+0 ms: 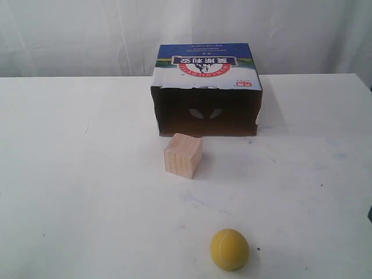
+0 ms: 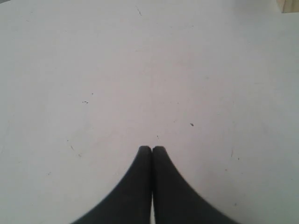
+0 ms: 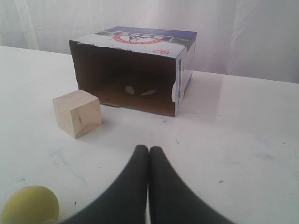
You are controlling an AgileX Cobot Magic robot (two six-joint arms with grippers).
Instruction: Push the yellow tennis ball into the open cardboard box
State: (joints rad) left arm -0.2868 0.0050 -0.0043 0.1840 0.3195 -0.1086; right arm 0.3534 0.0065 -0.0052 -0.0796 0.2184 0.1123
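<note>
The yellow tennis ball (image 1: 229, 249) rests on the white table near the front edge; in the right wrist view it (image 3: 29, 206) lies beside my fingers, apart from them. The open cardboard box (image 1: 206, 88) lies at the back middle, its dark opening facing the front, blue-and-white printed face on top; the right wrist view looks into the box (image 3: 133, 70). My right gripper (image 3: 148, 149) is shut with nothing in it, pointing toward the box. My left gripper (image 2: 152, 149) is shut over bare table. Neither gripper shows in the exterior view.
A pale wooden cube (image 1: 182, 155) stands between the ball and the box opening, also seen as the cube (image 3: 77, 113) in the right wrist view. A corner of the cube (image 2: 288, 4) shows in the left wrist view. White curtain hangs behind the table (image 1: 70, 174).
</note>
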